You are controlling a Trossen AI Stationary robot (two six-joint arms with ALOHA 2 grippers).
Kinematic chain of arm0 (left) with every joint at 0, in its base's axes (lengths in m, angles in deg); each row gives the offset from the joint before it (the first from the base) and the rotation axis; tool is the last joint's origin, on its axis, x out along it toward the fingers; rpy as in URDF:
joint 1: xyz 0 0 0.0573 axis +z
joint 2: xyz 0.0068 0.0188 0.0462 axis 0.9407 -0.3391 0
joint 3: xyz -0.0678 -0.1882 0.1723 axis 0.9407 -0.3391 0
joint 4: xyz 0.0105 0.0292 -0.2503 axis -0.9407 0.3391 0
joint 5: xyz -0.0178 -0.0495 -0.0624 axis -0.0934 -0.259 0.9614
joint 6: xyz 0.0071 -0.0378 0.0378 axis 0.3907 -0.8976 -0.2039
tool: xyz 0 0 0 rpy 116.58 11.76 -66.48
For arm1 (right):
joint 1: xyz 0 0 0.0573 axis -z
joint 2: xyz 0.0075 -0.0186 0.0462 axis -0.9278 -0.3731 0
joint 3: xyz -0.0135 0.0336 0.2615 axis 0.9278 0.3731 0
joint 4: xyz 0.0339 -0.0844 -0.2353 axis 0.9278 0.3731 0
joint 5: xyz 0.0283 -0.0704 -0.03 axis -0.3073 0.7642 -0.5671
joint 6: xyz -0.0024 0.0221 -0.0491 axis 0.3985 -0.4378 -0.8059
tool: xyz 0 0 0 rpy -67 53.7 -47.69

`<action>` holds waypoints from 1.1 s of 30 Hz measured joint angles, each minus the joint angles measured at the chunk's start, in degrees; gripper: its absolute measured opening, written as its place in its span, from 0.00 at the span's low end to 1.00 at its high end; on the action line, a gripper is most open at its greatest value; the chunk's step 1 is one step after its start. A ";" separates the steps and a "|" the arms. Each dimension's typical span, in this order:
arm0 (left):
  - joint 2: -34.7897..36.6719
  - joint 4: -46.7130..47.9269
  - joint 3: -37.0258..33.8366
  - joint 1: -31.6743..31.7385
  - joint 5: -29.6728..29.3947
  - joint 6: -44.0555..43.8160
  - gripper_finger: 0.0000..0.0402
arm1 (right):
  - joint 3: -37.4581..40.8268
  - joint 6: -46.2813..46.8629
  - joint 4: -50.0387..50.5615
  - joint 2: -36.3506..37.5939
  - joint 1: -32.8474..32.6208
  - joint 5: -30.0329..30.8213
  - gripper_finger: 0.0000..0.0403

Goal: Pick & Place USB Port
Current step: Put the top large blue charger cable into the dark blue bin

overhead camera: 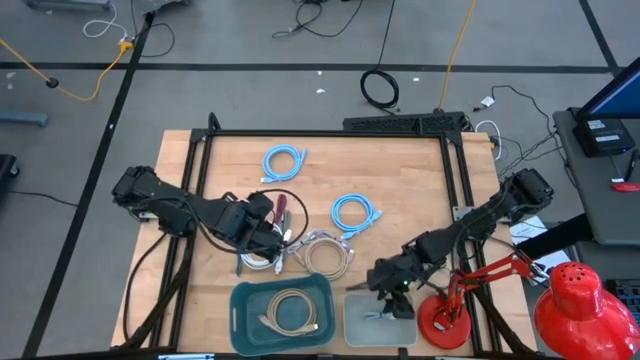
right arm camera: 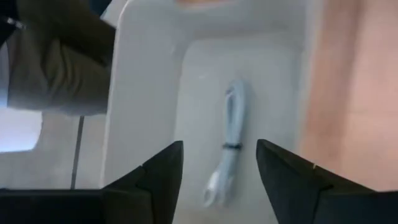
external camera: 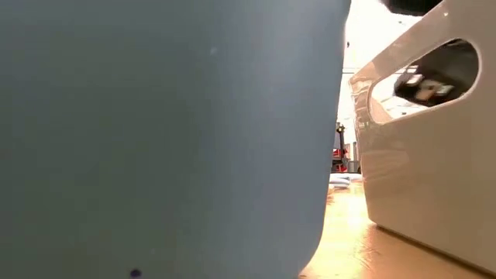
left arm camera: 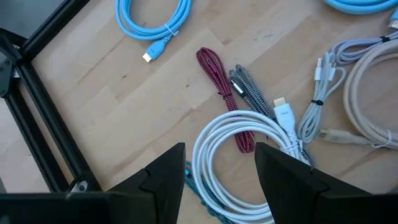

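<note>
My left gripper [overhead camera: 280, 232] [left arm camera: 221, 152] is open above a pile of cables left of the table's middle. Its fingers stand either side of a white coiled USB cable [left arm camera: 239, 134], which lies flat on the wood beside a red braided cable [left arm camera: 217, 78] and a grey braided one [left arm camera: 249, 93]. My right gripper [overhead camera: 385, 295] [right arm camera: 221, 152] is open and empty over a white bin [overhead camera: 350, 322] [right arm camera: 149, 93] at the near edge. A pale bundled cable [right arm camera: 229, 143] lies on the bin's floor.
A teal bin [overhead camera: 237, 315] holding a beige cable [overhead camera: 290, 310] stands left of the white bin, and its wall fills the low view [external camera: 155, 139]. Two blue coils [overhead camera: 283, 160] [overhead camera: 355, 212] and a beige coil [overhead camera: 325, 252] lie on the table. A red lamp [overhead camera: 445, 322] stands near right.
</note>
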 joint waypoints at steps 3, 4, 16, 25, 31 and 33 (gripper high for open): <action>0.00 -0.01 0.00 3.99 2.01 1.40 0.49 | -1.31 -2.68 0.25 0.19 3.54 -0.02 0.49; 0.00 0.00 0.00 6.01 2.74 2.35 0.49 | -1.97 -3.78 0.28 0.29 4.84 -0.02 0.48; 0.00 -13.81 -0.02 33.27 2.80 35.91 0.49 | -9.19 -22.84 4.41 0.48 15.09 3.69 0.41; -7.28 -18.14 0.00 45.30 19.01 55.66 0.49 | -9.20 -37.84 11.44 3.09 20.21 21.48 0.36; -12.50 -13.64 -0.11 45.59 27.88 55.87 0.49 | -9.21 -35.09 15.21 6.45 23.97 22.71 0.32; -12.51 -13.59 -0.11 43.76 28.97 55.48 0.49 | -9.21 -34.91 16.82 8.37 24.78 22.58 0.32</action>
